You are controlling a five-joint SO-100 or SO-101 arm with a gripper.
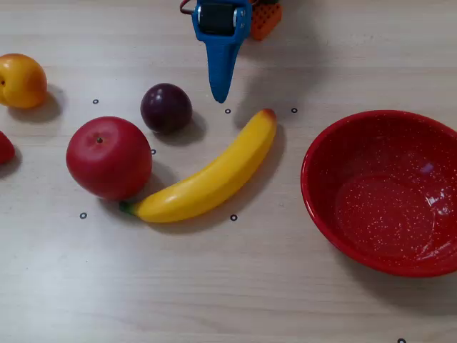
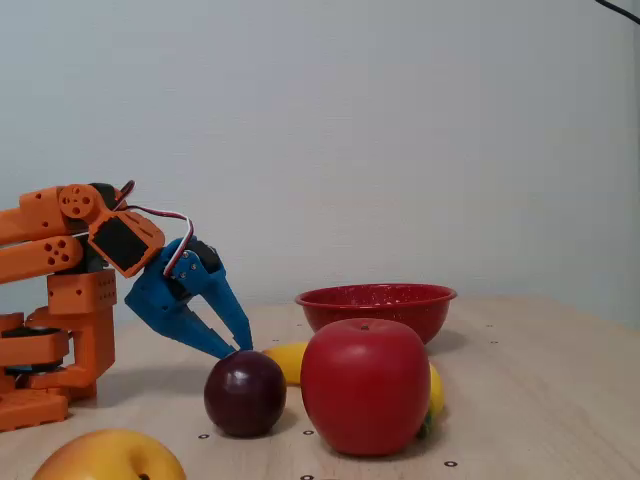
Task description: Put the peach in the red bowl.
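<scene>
The peach (image 1: 21, 81) is orange-yellow and lies at the far left of the overhead view; it shows at the bottom left of the fixed view (image 2: 110, 458). The glossy speckled red bowl (image 1: 385, 193) stands empty at the right, and it also shows in the fixed view (image 2: 375, 305). My blue gripper (image 1: 221, 94) hangs low at the top centre, between the plum and the banana's tip, far from the peach. In the fixed view the gripper (image 2: 238, 348) has its fingertips together and holds nothing.
A dark purple plum (image 1: 166, 107), a big red apple (image 1: 108, 157) and a yellow banana (image 1: 207, 179) lie between the peach and the bowl. A small red thing (image 1: 3, 148) is cut off by the left edge. The orange arm base (image 2: 50, 340) stands at the left of the fixed view.
</scene>
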